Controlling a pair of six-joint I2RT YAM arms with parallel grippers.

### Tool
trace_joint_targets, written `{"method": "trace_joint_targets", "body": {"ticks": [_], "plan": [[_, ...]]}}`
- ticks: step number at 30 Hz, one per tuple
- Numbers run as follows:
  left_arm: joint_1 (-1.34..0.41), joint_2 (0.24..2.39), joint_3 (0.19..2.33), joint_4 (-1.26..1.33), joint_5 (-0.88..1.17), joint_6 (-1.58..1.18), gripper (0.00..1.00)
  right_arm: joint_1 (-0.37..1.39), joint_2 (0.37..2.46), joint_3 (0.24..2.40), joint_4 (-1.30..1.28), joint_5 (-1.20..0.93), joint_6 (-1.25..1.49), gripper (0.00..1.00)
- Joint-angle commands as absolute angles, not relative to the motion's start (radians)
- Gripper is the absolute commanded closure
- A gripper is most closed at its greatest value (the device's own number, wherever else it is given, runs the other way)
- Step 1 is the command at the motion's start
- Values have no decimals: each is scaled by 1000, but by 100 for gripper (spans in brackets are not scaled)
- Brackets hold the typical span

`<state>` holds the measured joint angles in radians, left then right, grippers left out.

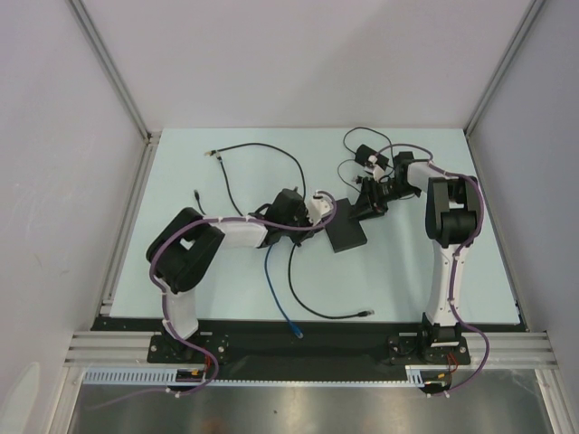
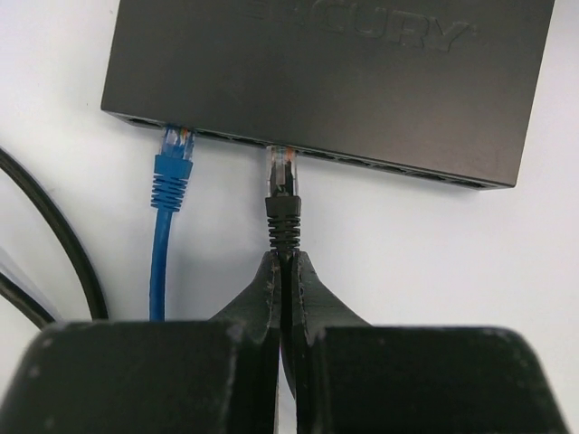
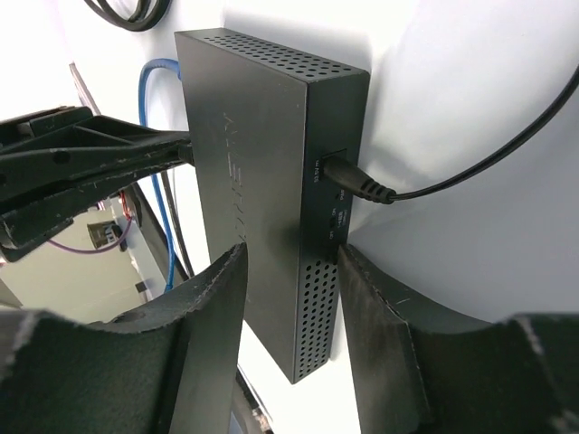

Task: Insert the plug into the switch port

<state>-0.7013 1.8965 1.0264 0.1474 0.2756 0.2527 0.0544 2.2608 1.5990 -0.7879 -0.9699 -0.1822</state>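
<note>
Matte-black and thin, the switch (image 2: pixel 362 81) lies on the white surface (image 1: pixel 181 190), a little toward 3 o'clock from the surface's middle in the top view. The left tool (image 2: pixel 287 262) meets it from 9 o'clock and the right tool (image 3: pixel 289 271) from 1 o'clock.

In the left wrist view the left tool is pinched tight on a black cable, just behind the ribbed boot of the black plug (image 2: pixel 282 181). The plug points to 12 o'clock, and its clear tip is at the mouth of a port in the switch's long narrow edge. At 9 o'clock from it, in the same row of ports, sits a blue plug (image 2: pixel 174 149). Less of the blue plug's clear body shows than of the black one's. Its blue cable (image 2: pixel 161 262) runs down toward 6 o'clock. Loose black cables (image 2: pixel 63 244) curve along the 9 o'clock side of that view.

In the right wrist view the right tool straddles the switch at the long edge opposite the ports. One of its fingers (image 3: pixel 213 307) lies by the broad lettered face and the other by the opposite side, with the tool still part open. A black power lead (image 3: pixel 362 185) is plugged into that long edge face and trails off toward 3 o'clock.
</note>
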Motion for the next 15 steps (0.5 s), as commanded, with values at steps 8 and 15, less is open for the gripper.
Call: {"method": "trace_joint_targets", "body": {"ticks": [8,15], "plan": [[-755,1879,1011,287,304,402,100,55,2310,1727,-900,-979,-262,43],[-755,1867,1012,281,302,403,100,61,2358,1816,-963,-950,-290,42]]}}
